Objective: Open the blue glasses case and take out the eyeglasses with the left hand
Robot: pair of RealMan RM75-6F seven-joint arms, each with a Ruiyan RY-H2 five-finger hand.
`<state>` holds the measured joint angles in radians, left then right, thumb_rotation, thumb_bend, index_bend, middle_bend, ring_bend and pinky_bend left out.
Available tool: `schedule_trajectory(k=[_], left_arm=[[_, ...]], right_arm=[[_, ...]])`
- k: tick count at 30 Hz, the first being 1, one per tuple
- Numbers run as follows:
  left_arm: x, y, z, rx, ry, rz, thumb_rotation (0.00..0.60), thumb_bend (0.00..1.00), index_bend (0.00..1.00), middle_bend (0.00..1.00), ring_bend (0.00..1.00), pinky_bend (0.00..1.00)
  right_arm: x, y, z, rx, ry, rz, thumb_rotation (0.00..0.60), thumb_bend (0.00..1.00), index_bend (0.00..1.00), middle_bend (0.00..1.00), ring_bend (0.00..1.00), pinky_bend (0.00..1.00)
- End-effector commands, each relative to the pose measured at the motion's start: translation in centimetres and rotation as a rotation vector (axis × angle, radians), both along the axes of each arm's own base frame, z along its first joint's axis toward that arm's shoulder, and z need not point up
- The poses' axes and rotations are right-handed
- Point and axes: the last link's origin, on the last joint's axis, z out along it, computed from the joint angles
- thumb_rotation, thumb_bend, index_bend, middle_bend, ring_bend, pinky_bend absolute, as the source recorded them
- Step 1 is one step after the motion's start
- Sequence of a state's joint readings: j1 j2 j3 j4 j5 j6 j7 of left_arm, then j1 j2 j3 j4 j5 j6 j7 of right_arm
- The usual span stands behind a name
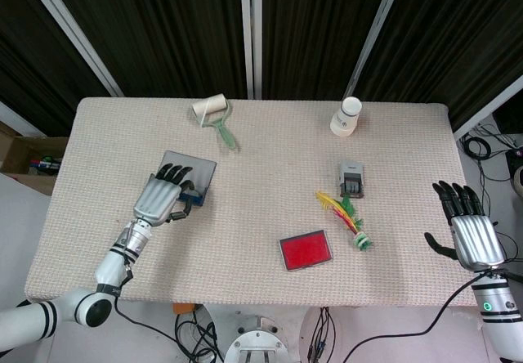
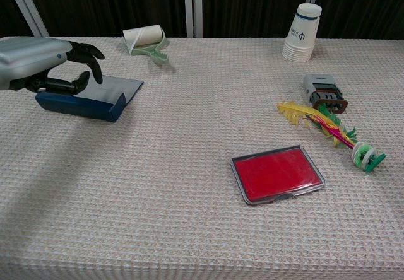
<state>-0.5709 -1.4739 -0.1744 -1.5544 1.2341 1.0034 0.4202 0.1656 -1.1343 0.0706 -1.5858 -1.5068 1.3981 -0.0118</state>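
Note:
The blue glasses case (image 1: 198, 175) lies open at the table's left, its grey lid (image 2: 115, 87) flat behind the blue tray (image 2: 77, 104). My left hand (image 1: 163, 193) hovers over the tray with fingers spread and pointing toward the lid, holding nothing that I can see. In the chest view the left hand (image 2: 45, 63) sits just above the case's left end, thumb curled below. The hand hides the eyeglasses in the head view, and the tray wall hides them in the chest view. My right hand (image 1: 472, 230) stays open off the table's right edge.
A lint roller (image 1: 214, 114) lies at the back, beyond the case. A stack of paper cups (image 1: 346, 116) stands back right. A grey stamp (image 1: 352, 178), a feather shuttlecock (image 1: 347, 216) and a red flat box (image 1: 306, 249) lie right of centre.

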Motion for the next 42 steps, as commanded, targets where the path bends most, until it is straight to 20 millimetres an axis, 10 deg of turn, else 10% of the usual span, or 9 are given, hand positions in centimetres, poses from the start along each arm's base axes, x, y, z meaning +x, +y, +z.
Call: schedule_trajectory(k=[1,15,28,34,42], left_arm=[[0.2,0.3,-1.1,-0.010,0.033,0.005,0.174,0.61,0.34,0.09,0.07,0.09],[-0.1,-0.5,-2.3,-0.045,0.121,0.052,0.171,0.60,0.36,0.08,0.07,0.08],[-3.9,-4.5,1.5,-0.008,0.203,0.154,0.170,0.60,0.41,0.08,0.07,0.09],[-5.8,-2.5,4.3,0.070,0.001,0.312,0.167,0.60,0.35,0.09,0.07,0.09],[-8.9,2.7,4.4,0.119,-0.048,0.496,0.019,0.60,0.31,0.08,0.07,0.09]], right_arm=[[-0.1,0.0,0.0,0.001,-0.003,-0.004,0.600,0.18,0.04,0.08,0.00,0.06],[-0.2,0.0,0.0,0.003,-0.007,-0.001,0.600,0.18,0.04,0.08,0.00,0.06],[-0.1,0.0,0.0,0.005,-0.014,0.010,0.600,0.18,0.04,0.08,0.00,0.06],[-0.2,0.1,0.0,0.005,-0.017,0.012,0.600,0.18,0.04,0.08,0.00,0.06],[-0.6,0.1,0.1,0.000,-0.023,-0.002,0.600,0.18,0.04,0.08,0.00,0.06]])
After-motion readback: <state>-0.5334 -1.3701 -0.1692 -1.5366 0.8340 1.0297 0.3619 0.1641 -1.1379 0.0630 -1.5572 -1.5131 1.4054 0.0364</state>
